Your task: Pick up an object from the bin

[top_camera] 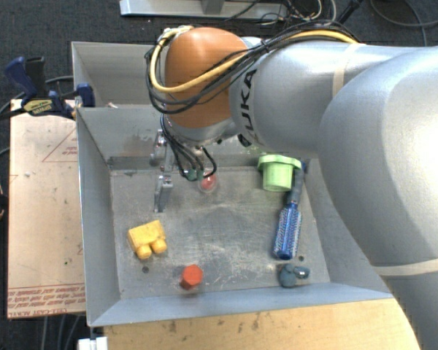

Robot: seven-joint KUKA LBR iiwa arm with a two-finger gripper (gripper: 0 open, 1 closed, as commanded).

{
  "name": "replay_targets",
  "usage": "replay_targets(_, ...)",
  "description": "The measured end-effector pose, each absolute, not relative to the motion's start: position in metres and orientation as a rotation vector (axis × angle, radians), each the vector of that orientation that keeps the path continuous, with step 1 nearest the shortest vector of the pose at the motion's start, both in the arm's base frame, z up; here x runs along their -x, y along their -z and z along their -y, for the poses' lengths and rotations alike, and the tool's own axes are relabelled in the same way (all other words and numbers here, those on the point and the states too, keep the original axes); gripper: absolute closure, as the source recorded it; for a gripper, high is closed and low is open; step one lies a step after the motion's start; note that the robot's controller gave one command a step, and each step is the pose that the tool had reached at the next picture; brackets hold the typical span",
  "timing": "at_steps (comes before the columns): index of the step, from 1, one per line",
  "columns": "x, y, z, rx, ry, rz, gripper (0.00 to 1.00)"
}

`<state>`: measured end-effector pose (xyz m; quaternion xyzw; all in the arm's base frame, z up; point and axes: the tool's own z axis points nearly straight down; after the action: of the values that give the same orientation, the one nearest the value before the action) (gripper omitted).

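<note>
Grey arm (365, 122) up top | pincer (163, 187) low at back of bin (95, 195), near small pink ball (207, 183), yellow block (147, 238) apart | spread or pressed together: cannot tell

This is looking like a robot lab. A big silver robot arm (365, 122) is leaning over a grey metal bin (95, 210). Wires (159, 60) are looping over its orange cover (201, 71). Black cables (299, 2) are lying in a tangle on the dark floor (51, 13) behind the bin.
</note>
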<state>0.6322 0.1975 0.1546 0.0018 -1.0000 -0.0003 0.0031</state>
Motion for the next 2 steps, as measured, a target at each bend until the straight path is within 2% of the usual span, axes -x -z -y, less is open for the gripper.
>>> replay_targets(1,-0.5933,-0.0977,-0.2108,-0.414,0.008,3.125,0.0)
replay_targets(2,-0.5904,-0.0915,-0.2085,-0.411,0.003,3.116,1.0)
